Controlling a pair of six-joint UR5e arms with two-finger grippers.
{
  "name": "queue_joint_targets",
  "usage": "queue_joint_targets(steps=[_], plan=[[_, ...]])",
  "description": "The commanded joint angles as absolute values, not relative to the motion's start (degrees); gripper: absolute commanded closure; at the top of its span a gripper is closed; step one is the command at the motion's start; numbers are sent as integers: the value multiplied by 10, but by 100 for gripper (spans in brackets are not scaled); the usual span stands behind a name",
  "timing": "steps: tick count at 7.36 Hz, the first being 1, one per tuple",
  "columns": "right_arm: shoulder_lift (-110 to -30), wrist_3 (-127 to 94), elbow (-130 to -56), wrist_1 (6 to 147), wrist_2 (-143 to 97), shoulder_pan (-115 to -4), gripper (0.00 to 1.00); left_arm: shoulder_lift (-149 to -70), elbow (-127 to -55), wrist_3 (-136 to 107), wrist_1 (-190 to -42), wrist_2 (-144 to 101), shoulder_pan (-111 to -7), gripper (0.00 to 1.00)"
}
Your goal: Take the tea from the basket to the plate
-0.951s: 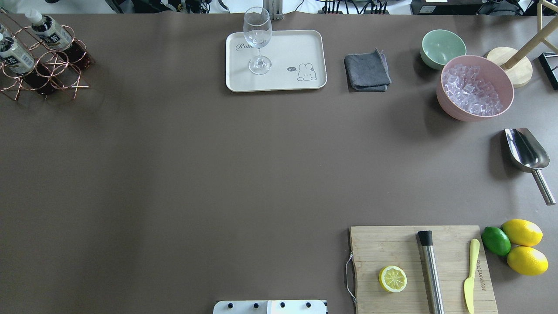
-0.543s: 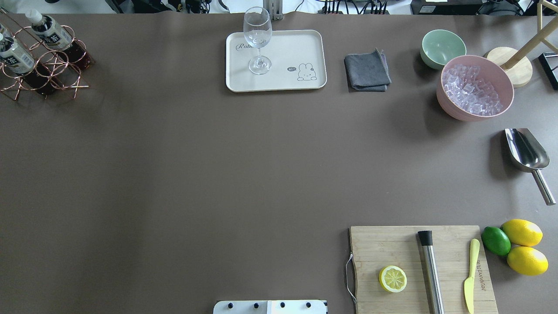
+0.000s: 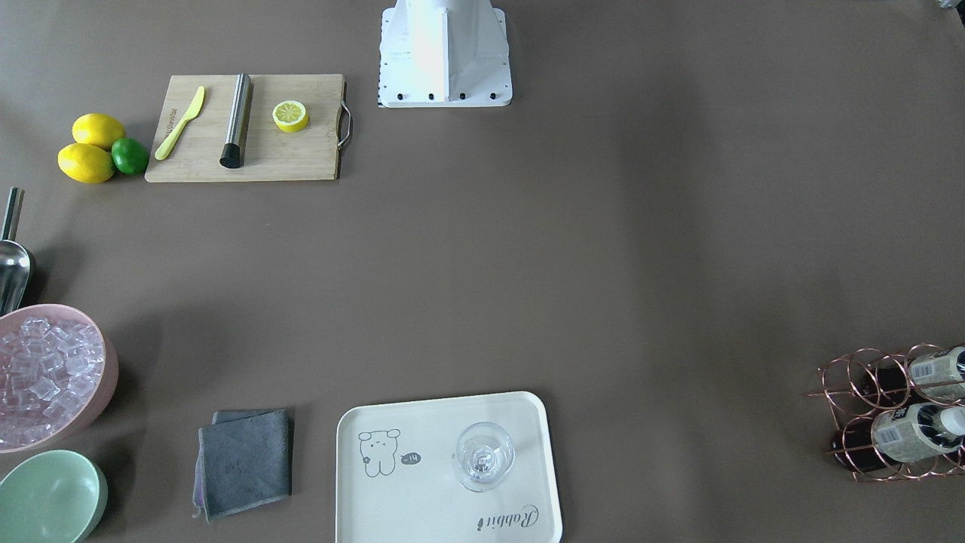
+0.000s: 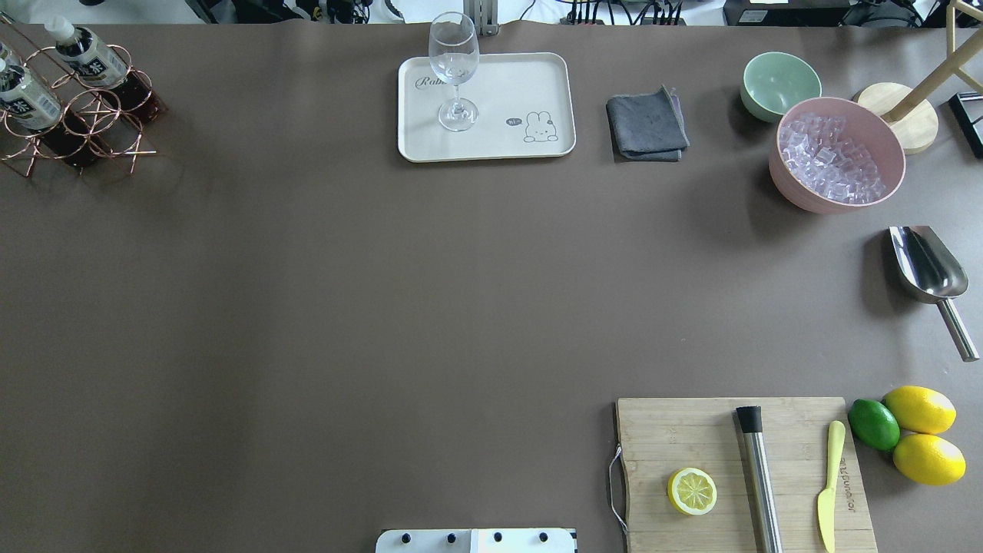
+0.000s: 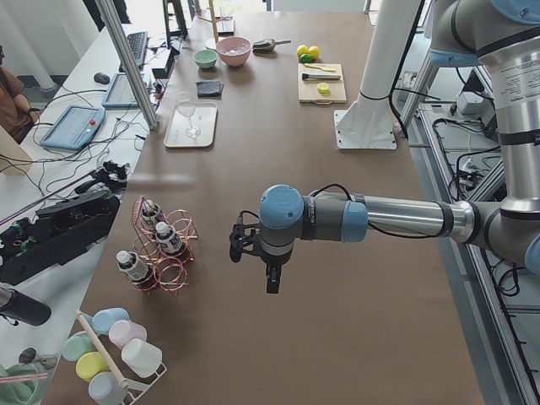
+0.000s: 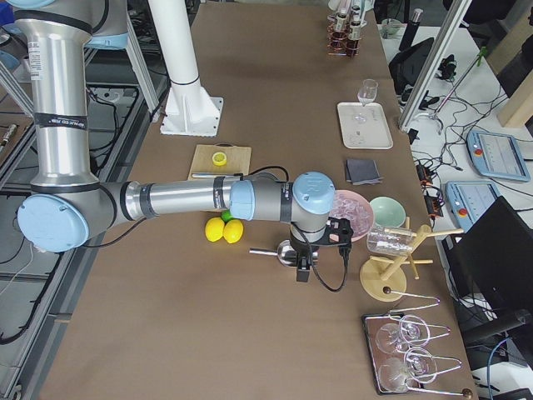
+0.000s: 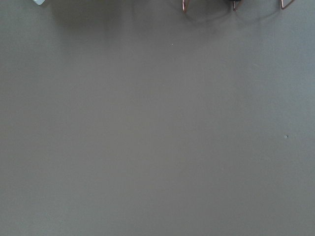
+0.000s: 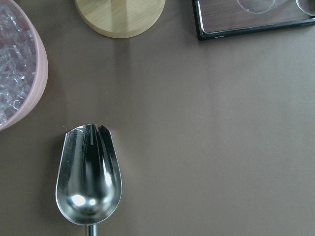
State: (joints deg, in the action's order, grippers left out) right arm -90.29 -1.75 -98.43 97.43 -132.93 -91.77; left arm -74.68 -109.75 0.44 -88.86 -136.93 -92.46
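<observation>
Nothing moved; tea (image 4: 91, 57) stands upright, cap up, in basket (image 4: 91, 115).

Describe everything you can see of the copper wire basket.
The basket is a rose-gold wire rack of round ring cells. It stands upright on the brown table, at the far corner on the robot's left. Tea bottles with white caps, pale labels and dark drink stand in some cells, and the cells toward the table's middle are empty. Nothing else touches it.

plate (image 3: 422, 505): "Rabbit" | its bubble (image 3: 411, 458): perhaps "hi" | tea (image 3: 916, 434) label: illegible
</observation>
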Motion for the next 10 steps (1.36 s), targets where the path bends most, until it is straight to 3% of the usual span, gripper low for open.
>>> queue_joint_targets(steps=[1,7,10], plan=[[-902,-18,-998,974,-1332,-918,0,-747,-1100,4,-889,-1369,-925,2],[-889,-11,-1028,948,-1425,-892,0,-747,-1100,4,-889,-1383,-924,2],[-889,-11,-1049,794,-1505,-852,0,-757,-1102,-2,-879,-1383,-925,2]])
